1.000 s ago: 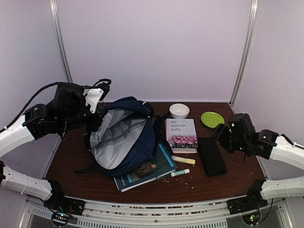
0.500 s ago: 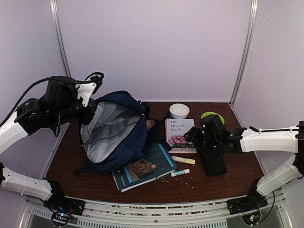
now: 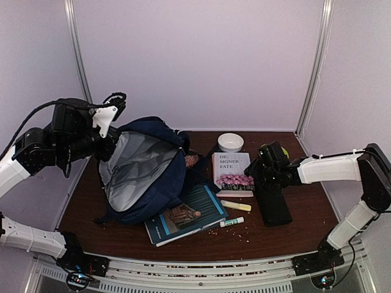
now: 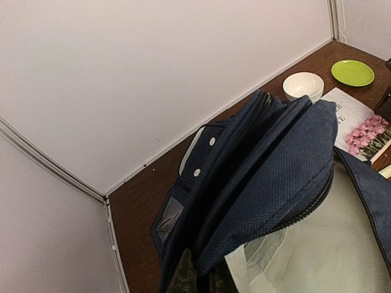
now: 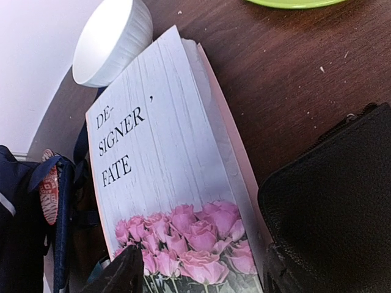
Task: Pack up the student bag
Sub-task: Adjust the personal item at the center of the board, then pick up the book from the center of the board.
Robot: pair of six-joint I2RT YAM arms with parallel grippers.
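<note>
Snaps (image 4: 212,141) on student bag (image 4: 275,165), left-wrist view only.

Top view looks down from behind — close wrist views share white book (image 5: 165,165).

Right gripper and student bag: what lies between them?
The white Designer Fate book lies flat between the right gripper and the student bag, as the top external view shows.

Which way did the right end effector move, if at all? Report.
Yes. The right end effector swung left, from right of the black case to its far end, by the white book.
</note>
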